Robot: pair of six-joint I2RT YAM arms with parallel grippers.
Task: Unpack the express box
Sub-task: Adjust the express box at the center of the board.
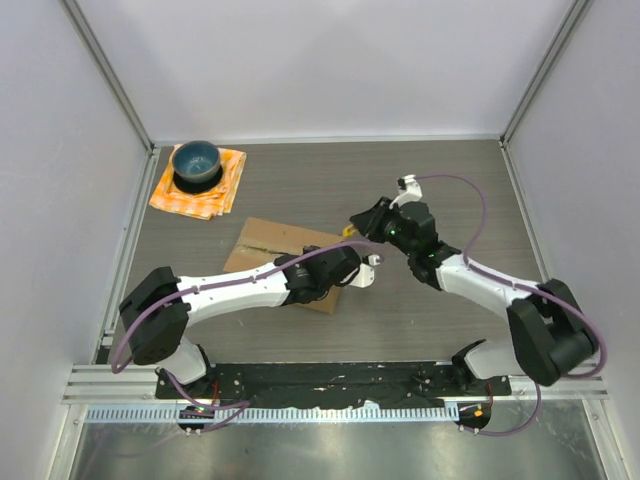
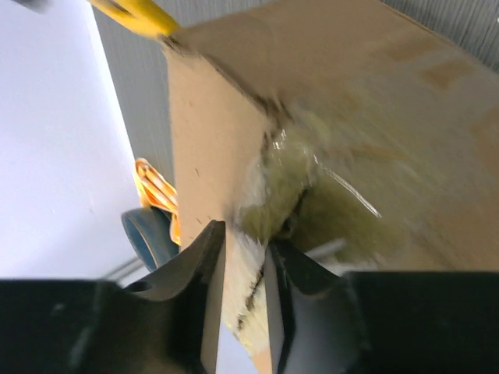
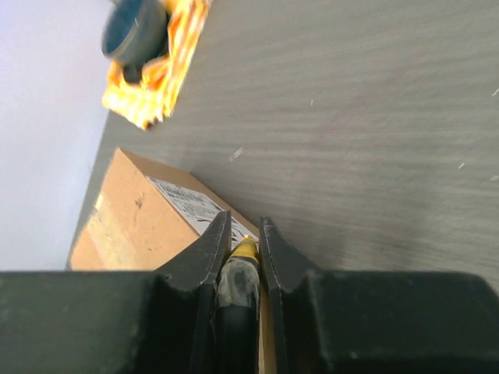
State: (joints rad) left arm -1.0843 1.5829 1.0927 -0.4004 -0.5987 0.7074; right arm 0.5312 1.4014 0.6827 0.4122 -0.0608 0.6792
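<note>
Grey wood-grain table (image 1: 450, 190) inside white walls, with both arms working at the box (image 1: 262, 243).

The box is lying flat at mid-table, slightly left of centre, nearer than and right of the orange cloth (image 1: 222, 190), which is carrying a blue bowl (image 1: 196, 162) in the far-left corner. The left arm is reaching across the box, and the left gripper (image 2: 243, 238) is clenching a cardboard edge at the box's right end, one finger on each side, just beside wrinkled clear tape (image 2: 290, 183). The right gripper (image 3: 243, 220) is grasping a yellow-tipped tool (image 3: 243, 253) and is hanging over the box's far right corner, beside a white label (image 3: 187, 206). Whether the tip is touching the cardboard cannot be told.
</note>
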